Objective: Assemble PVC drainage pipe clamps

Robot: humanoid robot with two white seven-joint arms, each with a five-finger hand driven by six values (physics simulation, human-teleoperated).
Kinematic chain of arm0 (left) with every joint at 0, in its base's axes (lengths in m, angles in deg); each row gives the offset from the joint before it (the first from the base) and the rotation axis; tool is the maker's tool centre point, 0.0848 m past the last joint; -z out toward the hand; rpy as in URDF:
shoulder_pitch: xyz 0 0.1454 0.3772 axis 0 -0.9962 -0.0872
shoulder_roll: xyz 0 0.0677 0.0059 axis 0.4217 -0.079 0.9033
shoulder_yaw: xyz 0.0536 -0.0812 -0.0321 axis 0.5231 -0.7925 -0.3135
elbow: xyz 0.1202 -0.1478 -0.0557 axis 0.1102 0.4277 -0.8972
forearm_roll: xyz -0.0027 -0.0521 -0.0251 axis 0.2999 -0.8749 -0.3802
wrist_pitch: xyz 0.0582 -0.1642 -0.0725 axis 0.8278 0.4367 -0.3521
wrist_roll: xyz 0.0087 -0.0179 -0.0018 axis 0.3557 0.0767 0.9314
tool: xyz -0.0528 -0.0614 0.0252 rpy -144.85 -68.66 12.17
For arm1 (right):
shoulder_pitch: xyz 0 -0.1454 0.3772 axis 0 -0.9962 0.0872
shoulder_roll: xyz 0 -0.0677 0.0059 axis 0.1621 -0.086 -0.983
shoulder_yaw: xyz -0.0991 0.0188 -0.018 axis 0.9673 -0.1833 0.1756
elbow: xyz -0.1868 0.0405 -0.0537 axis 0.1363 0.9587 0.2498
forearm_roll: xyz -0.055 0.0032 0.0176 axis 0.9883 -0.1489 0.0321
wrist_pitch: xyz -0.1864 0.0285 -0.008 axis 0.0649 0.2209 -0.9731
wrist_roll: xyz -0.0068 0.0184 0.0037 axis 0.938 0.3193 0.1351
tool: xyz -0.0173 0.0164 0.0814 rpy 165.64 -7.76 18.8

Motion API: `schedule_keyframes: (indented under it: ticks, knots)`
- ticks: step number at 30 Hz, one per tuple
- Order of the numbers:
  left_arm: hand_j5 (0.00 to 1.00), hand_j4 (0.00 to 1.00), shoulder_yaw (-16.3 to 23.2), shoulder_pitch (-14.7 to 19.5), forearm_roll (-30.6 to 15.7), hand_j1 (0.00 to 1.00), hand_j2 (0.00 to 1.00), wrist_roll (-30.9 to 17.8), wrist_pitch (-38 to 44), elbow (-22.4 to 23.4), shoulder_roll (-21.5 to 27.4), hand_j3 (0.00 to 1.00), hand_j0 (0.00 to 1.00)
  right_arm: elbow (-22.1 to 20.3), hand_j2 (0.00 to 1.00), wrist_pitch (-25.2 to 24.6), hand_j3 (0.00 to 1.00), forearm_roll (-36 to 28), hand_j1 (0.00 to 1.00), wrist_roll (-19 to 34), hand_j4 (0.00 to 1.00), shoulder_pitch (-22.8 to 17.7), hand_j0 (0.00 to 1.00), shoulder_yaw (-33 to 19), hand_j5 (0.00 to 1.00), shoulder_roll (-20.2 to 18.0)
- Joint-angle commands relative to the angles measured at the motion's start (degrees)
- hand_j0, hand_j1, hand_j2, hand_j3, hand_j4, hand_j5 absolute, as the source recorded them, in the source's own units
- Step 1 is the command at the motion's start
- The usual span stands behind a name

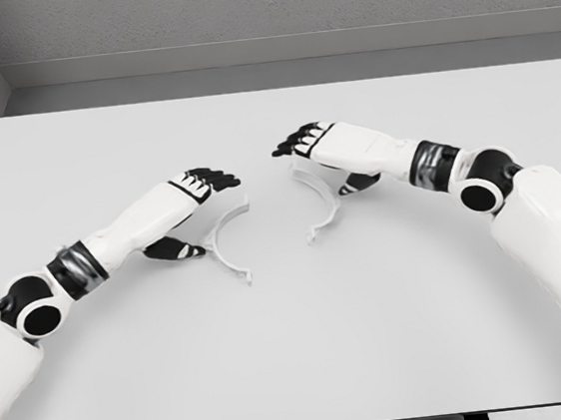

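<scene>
Two white curved plastic clamp halves are seen lying near the middle of the pale grey desk, well apart, their hollow sides facing each other. The left half lies beside the thumb and black fingers of the left hand. The right half lies likewise beside the right hand.

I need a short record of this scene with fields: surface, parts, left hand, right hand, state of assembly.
surface: grey table
parts: two white half-ring clamp pieces, left clamp half and right clamp half, lying apart
left hand: left hand over the left clamp half, fingers extended; grasp unclear
right hand: right hand over the right clamp half, fingers extended; grasp unclear
state of assembly: halves not yet joined
</scene>
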Motion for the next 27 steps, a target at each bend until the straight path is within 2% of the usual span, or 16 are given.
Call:
schedule_keyframes:
  ticks: [1,8,15,22,27]
  knots:
    - [1.00,1.00,0.0,0.0,-0.4,1.00,1.00,0.0,0.0,0.0,-0.5,1.00,1.00,-0.5,1.00,-0.1,1.00,-0.4,1.00,0.0,1.00,0.0,1.00,0.7,1.00,0.0]
    - [1.00,1.00,0.0,-0.2,-0.5,1.00,1.00,0.0,0.0,-0.2,-0.7,1.00,1.00,0.0,1.00,-0.1,1.00,-0.3,1.00,-0.1,1.00,1.1,1.00,0.4,1.00,-0.1]
    - [1.00,1.00,0.0,-0.2,-0.8,1.00,1.00,0.0,0.0,-0.2,-1.0,1.00,1.00,5.3,1.00,-0.1,1.00,-0.2,1.00,-0.2,1.00,3.1,1.00,0.8,1.00,1.7]
    - [1.00,1.00,0.0,-0.4,-0.8,1.00,1.00,0.0,0.0,-0.2,-1.2,1.00,1.00,6.9,1.00,-0.1,1.00,0.4,1.00,-0.2,1.00,3.6,1.00,1.3,1.00,3.5]
    - [1.00,1.00,-1.5,0.1,-1.5,1.00,1.00,0.2,0.0,-0.1,1.1,1.00,1.00,6.9,1.00,-0.1,1.00,0.4,1.00,-0.1,1.00,3.6,1.00,1.7,1.00,4.2]
